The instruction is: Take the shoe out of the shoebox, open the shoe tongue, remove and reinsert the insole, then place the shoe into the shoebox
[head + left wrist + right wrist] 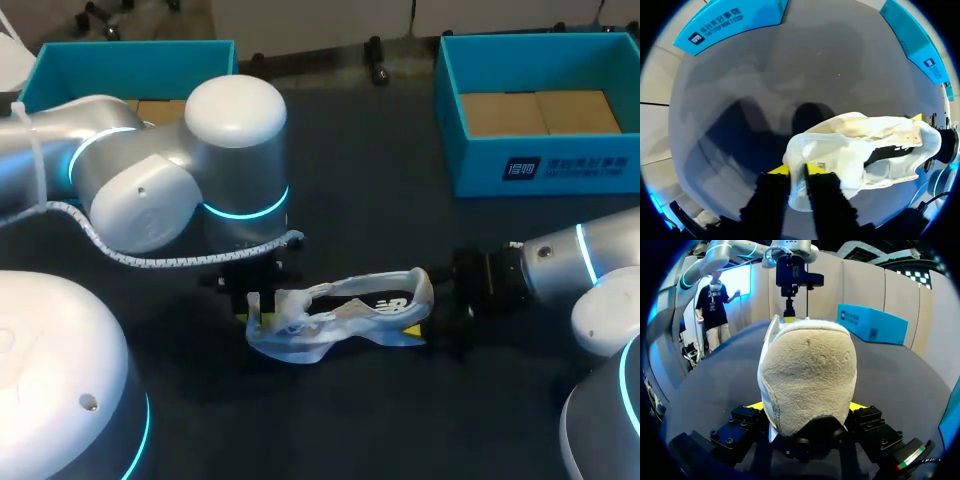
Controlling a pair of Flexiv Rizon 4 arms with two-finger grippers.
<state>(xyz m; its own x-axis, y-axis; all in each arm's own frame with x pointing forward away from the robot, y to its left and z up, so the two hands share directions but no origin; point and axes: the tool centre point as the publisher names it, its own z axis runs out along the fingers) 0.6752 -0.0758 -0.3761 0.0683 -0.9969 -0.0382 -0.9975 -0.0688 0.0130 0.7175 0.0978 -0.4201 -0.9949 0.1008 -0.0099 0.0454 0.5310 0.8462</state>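
Head view: found white shoe (pixel 340 315) out of both boxes, at the near middle of the dark table (pixel 380 180), stretched lengthwise between the two grippers. Noted left gripper (pixel 258 305) at its left end and right gripper (pixel 445 305) at its right end. Could not confirm contact with the table. Recorded left shoebox (pixel 120 60) at the far left and right shoebox (pixel 540 170) at the far right, both teal, open-topped, lined with brown card and well apart from the shoe.

Left wrist view: saw left gripper (pixel 796 170) with jaws narrow, pinching a thin white edge of the shoe (pixel 860 150) from two sides. Noted yellow fingertips (pixel 778 170) flanking the material. Saw right gripper (pixel 946 145) at the shoe's other end.

Right wrist view: saw right gripper (pixel 805 407) with jaws wide, clamped on the rounded end of the shoe (pixel 810 365), one yellow tip against each flank. Noted a beige, rough-textured surface of the shoe turned toward this gripper. Saw left gripper (pixel 789 310) at the shoe's far end, coming down from above.
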